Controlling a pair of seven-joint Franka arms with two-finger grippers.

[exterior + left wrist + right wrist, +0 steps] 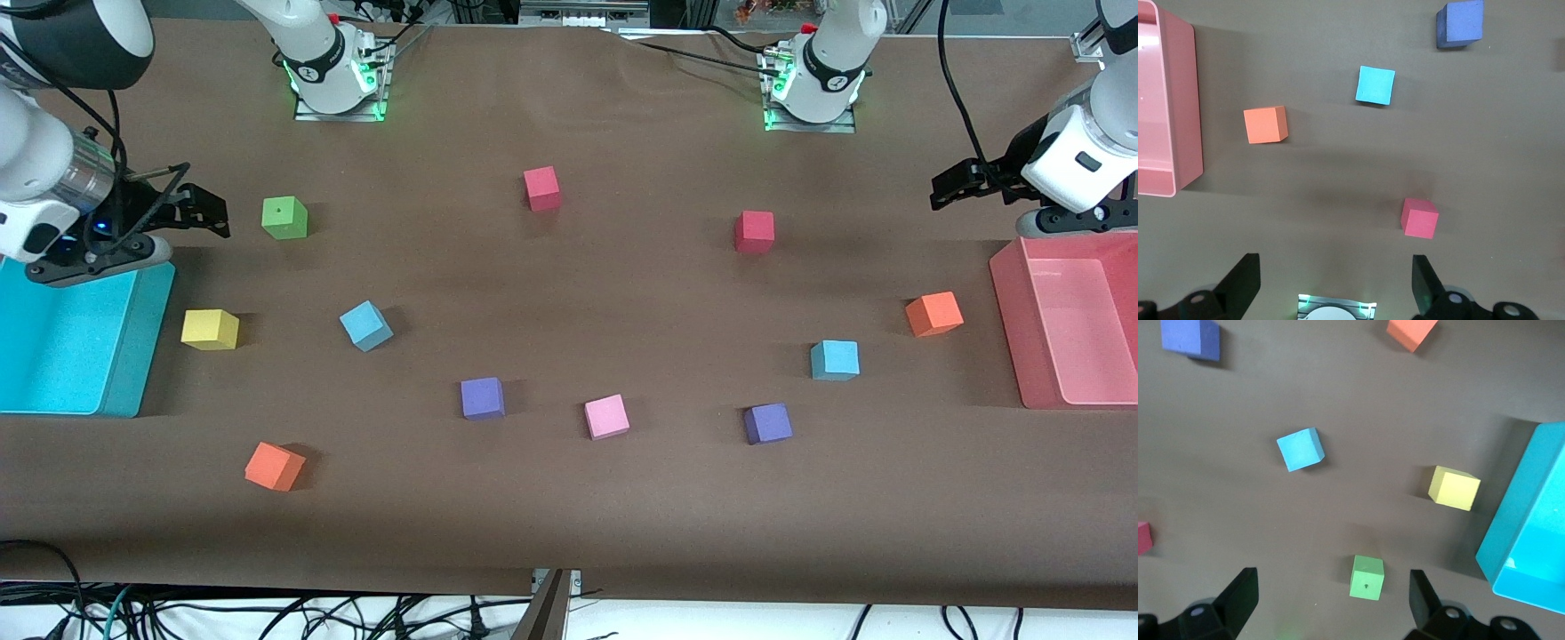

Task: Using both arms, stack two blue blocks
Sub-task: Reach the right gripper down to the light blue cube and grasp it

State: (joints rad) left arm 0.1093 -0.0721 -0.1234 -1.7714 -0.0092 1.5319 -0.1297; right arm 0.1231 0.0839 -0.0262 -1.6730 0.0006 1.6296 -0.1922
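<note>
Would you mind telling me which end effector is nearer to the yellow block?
Right. The right end effector hangs open over the table's right-arm end, close to the yellow block; the left end effector waits open beside the pink bin.

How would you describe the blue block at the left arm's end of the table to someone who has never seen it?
Start at the pink bin at the left arm's end of the table. Beside it sits an orange cube; the blue block lies just nearer the front camera. It is light sky-blue, unlike the darker purple cube nearer still.
</note>
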